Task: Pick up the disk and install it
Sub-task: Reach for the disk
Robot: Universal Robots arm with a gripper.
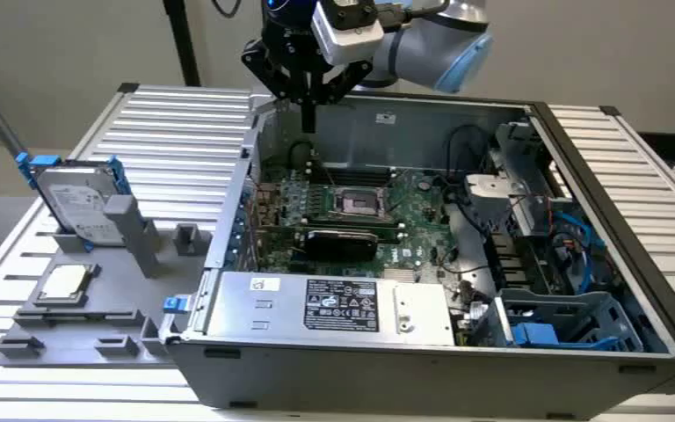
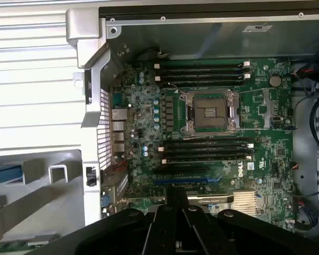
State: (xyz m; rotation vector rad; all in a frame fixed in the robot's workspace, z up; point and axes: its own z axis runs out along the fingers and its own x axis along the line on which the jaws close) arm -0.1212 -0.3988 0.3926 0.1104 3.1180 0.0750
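The disk (image 1: 76, 200) is a silver-grey drive with a white label in a bright blue carrier. It stands upright in a grey holder (image 1: 138, 236) at the exterior view's left, outside the open computer case (image 1: 572, 158). My gripper (image 1: 309, 123) hangs shut and empty over the case's back left corner, well apart from the disk. In the wrist view the black fingers (image 2: 175, 204) are pressed together above the green motherboard (image 2: 212, 133). A blue strip (image 2: 4, 174) at that picture's edge may be the disk's carrier.
A small square chip (image 1: 64, 281) lies in the grey tray in front of the disk. Inside the case are a silver power supply box (image 1: 331, 306), cables and a blue plastic drive bay (image 1: 561, 327) at the front right. Ribbed metal table (image 1: 173, 132) surrounds the case.
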